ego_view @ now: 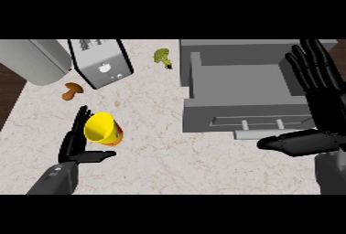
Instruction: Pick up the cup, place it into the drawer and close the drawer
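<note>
Your left hand [76, 139] sits open with the cup [103, 130] just right of its fingers, so curl round it squarely before lifting toward the drawer [238, 84].

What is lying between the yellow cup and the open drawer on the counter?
In the head view, nothing: only bare counter lies between the yellow cup and the open drawer. The broccoli sits farther back, off that stretch.
</note>
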Tool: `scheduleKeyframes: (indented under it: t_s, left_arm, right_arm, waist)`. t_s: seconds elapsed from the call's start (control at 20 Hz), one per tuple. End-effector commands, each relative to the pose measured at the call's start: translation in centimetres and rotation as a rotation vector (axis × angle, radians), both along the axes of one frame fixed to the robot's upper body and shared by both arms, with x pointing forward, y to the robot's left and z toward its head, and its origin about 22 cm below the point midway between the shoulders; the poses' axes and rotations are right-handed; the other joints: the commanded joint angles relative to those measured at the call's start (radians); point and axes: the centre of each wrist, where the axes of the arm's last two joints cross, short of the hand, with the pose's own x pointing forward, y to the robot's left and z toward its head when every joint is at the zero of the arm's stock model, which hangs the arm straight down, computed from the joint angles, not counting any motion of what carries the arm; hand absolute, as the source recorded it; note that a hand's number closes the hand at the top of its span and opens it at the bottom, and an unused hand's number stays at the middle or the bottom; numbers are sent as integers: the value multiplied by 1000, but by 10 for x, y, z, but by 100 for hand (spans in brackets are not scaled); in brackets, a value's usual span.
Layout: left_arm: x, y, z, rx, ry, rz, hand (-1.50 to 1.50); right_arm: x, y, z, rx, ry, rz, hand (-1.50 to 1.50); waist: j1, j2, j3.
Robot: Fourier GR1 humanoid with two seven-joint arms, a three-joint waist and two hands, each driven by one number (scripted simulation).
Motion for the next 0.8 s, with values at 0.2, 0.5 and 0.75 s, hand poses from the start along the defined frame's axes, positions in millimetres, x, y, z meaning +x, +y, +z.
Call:
scheduleKeyframes:
  t_s: [0.2, 0.5, 0.75]
  left_arm:
    - [15, -11, 7, -81, -74, -50, -150]
    - [24, -26, 10, -221, -110, -184, 150]
    - [35, -27, 19, 60, -292, 44, 150]
  right_arm:
    - [6, -7, 9, -21, -10, 11, -150]
    - [2, 0, 11, -20, -11, -1, -150]
    - [1, -9, 15, -14, -4, 6, -150]
  waist:
    - [-9, 5, -1]
    - [-10, 4, -2]
    - [-12, 4, -1]
